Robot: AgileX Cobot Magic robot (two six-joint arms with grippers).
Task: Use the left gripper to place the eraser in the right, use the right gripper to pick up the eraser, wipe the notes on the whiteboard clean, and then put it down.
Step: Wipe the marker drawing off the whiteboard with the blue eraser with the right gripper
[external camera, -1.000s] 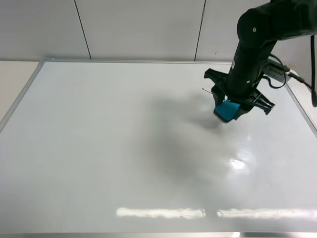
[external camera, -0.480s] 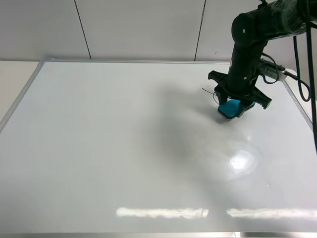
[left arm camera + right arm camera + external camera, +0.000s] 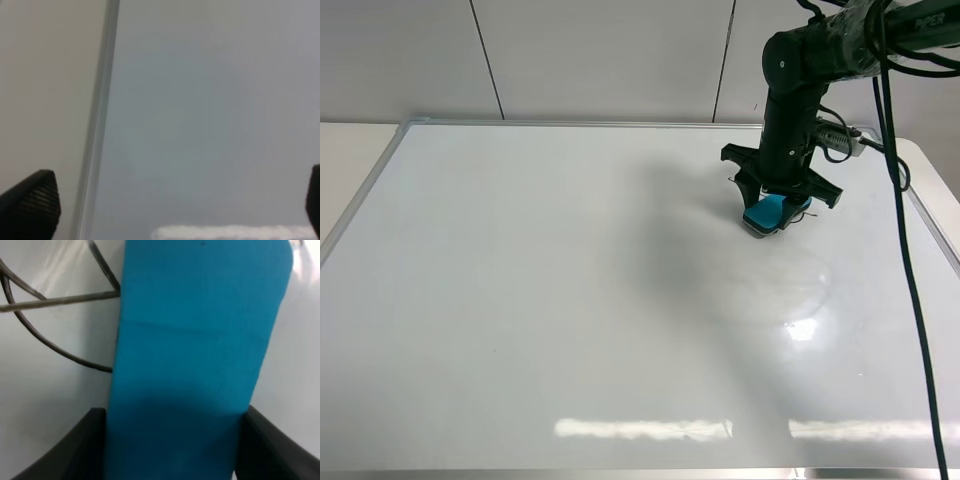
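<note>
The whiteboard [image 3: 570, 300] covers nearly the whole bench, its silver frame [image 3: 360, 190] running close along the bench edges. Its left and near stretches lie bare and wide. Near the far right corner, the right gripper [image 3: 775, 208] points straight down with its fingers clamped on the sides of the eraser [image 3: 766, 212], which sits low on the board, inside the right frame. The notes [image 3: 55, 301] show as thin lines just beside the eraser. The left gripper [image 3: 172, 207] hangs over the frame's edge with its fingers spread wide and nothing between them.
</note>
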